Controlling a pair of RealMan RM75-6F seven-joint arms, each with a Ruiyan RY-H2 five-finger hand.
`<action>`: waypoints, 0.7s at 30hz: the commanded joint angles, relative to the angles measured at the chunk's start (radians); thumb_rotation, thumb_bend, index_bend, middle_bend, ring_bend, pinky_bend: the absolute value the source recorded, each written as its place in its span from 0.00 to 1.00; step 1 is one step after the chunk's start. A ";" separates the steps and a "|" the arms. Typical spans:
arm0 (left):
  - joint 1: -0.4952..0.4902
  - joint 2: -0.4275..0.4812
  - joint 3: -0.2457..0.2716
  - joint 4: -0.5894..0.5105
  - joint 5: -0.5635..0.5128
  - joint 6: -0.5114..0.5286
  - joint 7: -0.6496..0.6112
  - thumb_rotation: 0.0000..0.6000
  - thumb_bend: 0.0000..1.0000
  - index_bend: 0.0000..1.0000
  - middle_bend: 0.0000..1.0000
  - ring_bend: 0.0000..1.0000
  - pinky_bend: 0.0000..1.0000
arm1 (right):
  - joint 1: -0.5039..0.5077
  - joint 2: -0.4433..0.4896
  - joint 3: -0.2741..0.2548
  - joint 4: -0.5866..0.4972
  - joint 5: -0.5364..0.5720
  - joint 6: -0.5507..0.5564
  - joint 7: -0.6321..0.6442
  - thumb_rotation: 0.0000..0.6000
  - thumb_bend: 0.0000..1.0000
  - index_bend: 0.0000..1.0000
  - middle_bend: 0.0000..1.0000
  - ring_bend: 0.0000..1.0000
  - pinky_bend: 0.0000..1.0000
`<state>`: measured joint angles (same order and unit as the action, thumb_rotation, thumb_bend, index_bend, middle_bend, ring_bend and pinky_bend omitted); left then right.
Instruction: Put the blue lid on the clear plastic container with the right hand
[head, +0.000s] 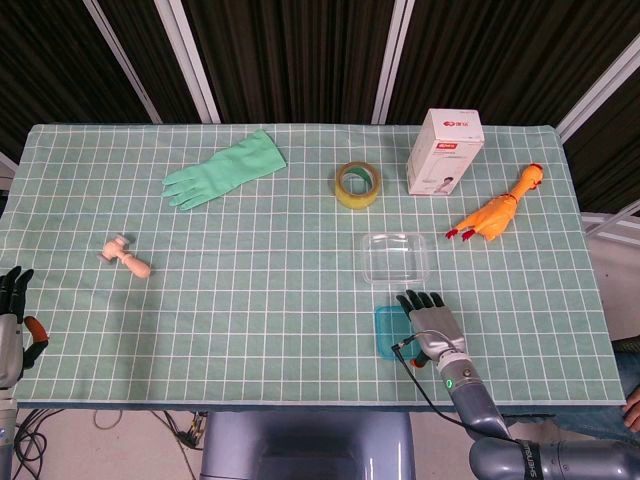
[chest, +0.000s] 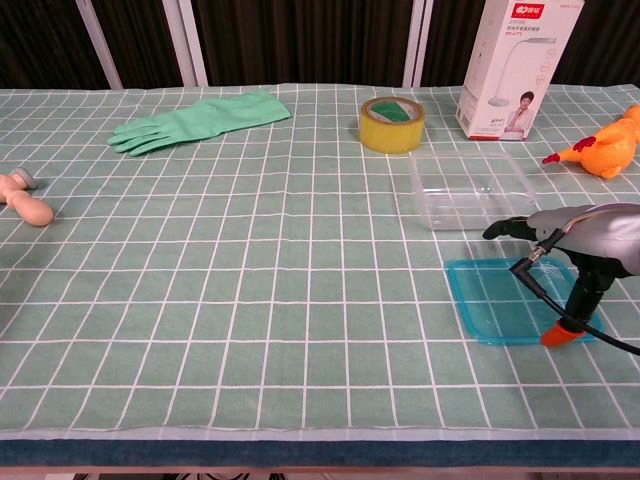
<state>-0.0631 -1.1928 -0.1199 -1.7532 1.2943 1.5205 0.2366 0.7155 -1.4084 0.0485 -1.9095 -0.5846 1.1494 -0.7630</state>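
One thin blue lid (chest: 505, 299) lies flat just in front of the clear plastic container (chest: 470, 188), right hand (head: 433, 322) spread above it holding nothing (likely light, slick, flexible; pinch its right edge).

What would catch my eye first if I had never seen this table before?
Probably the silver right hand near the front right edge, poised over a flat blue lid that lies on the green checked cloth, with its orange thumb tip down at the lid. Just behind the lid sits the clear plastic container, open and empty. Further back on the right, a bright orange rubber chicken stands out against the cloth.
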 joint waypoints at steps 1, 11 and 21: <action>0.000 0.000 -0.001 -0.002 -0.004 0.000 0.003 1.00 0.82 0.05 0.00 0.00 0.00 | -0.004 -0.015 -0.001 0.018 -0.020 0.006 0.016 1.00 0.07 0.01 0.10 0.00 0.00; -0.001 0.000 -0.002 -0.005 -0.011 -0.001 0.009 1.00 0.82 0.05 0.00 0.00 0.00 | -0.005 -0.030 -0.012 0.033 -0.036 0.008 0.023 1.00 0.07 0.00 0.16 0.00 0.00; -0.001 0.000 -0.001 -0.005 -0.014 -0.002 0.009 1.00 0.82 0.05 0.00 0.00 0.00 | -0.006 -0.033 -0.015 0.035 -0.046 0.012 0.027 1.00 0.07 0.00 0.18 0.00 0.00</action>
<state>-0.0638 -1.1929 -0.1212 -1.7586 1.2802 1.5180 0.2459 0.7095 -1.4411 0.0335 -1.8742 -0.6303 1.1615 -0.7360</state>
